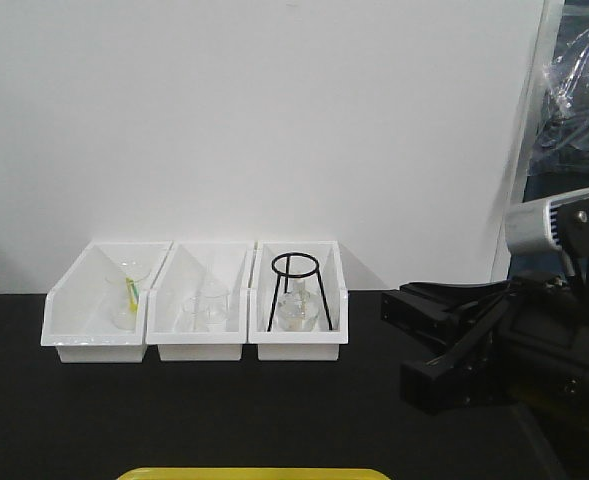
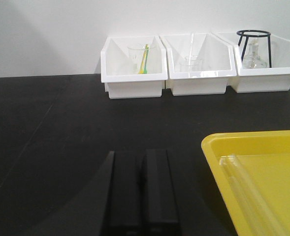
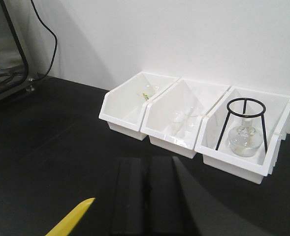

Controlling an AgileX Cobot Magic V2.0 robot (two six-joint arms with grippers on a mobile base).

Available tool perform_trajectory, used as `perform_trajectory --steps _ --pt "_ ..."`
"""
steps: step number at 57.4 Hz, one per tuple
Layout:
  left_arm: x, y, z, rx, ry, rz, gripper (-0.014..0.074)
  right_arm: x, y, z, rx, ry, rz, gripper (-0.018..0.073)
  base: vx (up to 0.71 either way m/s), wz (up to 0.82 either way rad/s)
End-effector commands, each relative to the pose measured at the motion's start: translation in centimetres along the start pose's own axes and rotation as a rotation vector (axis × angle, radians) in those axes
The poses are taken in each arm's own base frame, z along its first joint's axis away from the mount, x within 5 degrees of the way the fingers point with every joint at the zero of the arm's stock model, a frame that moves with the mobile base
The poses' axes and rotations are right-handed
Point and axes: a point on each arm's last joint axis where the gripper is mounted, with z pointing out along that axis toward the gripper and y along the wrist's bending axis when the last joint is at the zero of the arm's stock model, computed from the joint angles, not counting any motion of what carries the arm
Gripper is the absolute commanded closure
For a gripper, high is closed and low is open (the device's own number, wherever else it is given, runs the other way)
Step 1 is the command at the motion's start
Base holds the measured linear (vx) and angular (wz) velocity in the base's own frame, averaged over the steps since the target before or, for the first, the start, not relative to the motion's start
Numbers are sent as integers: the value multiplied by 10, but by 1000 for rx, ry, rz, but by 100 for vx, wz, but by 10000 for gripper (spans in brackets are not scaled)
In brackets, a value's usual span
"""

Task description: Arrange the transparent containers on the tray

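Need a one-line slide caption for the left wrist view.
Closed left gripper over the black table, test tubes lying in the yellow tray, three white bins behind.

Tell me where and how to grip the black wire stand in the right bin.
Grip the top ring of the black wire stand from straight above. It stands upright in the right bin, ring uppermost and clear of the bin walls, while its legs straddle a round flask, so a side approach probably meets the walls or glass.
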Motion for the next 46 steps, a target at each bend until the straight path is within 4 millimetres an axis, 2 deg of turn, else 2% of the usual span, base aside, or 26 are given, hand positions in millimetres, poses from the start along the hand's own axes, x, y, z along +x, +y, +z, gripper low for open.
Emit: perform_trajectory --steps 1,38,46 --pt "0 -1 1 12 -78 -20 605 -19 -1 -8 31 -97 -4 446 0 0" --pt "1 0 1 10 -64 -19 605 -20 -2 -9 39 -106 -17 448 0 0" --pt "1 0 1 10 -64 -19 605 -11 -3 -14 54 -90 -80 503 0 0"
